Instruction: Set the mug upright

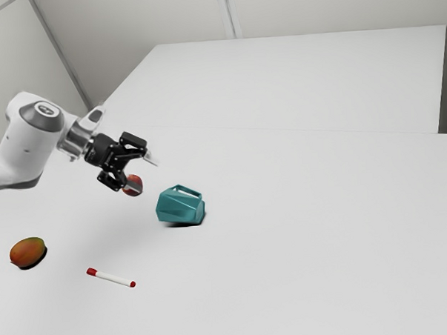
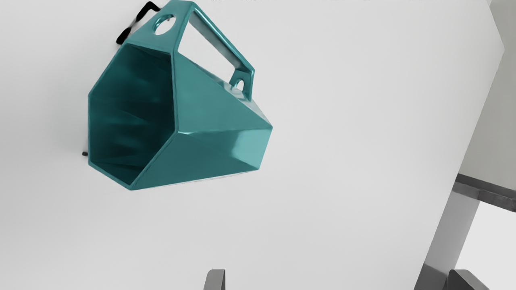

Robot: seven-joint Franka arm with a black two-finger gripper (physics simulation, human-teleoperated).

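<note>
Black and open wide, the end effector (image 1: pixel 142 172) hangs above the tabletop (image 1: pixel 308 230), its two fingers (image 2: pixel 215 280) well apart with nothing held between them. The step in hand looks to be the reach for the mug (image 1: pixel 181 206), which lies on its side on the tabletop, so it does not yet stand as the task wants. The next move calls for bringing the open fingers down over the body or the handle (image 2: pixel 219 38), closing on it, then turning it until the mouth (image 2: pixel 133 112) faces up. The faceted, tapering body may slip or roll if gripped off-centre.

The white arm (image 1: pixel 40 131) comes in from the exterior view's left, its hand slanting down toward the exterior view's right rather than pointing straight down. The mug is beyond and below the fingertips, apart from them, its handle uppermost in the exterior view. Farther out, a red fruit (image 1: pixel 136 180) appears partly behind a finger, a marker (image 1: pixel 111 277) lies near the mug, and a mango (image 1: pixel 28 252) rests well apart from it.
</note>
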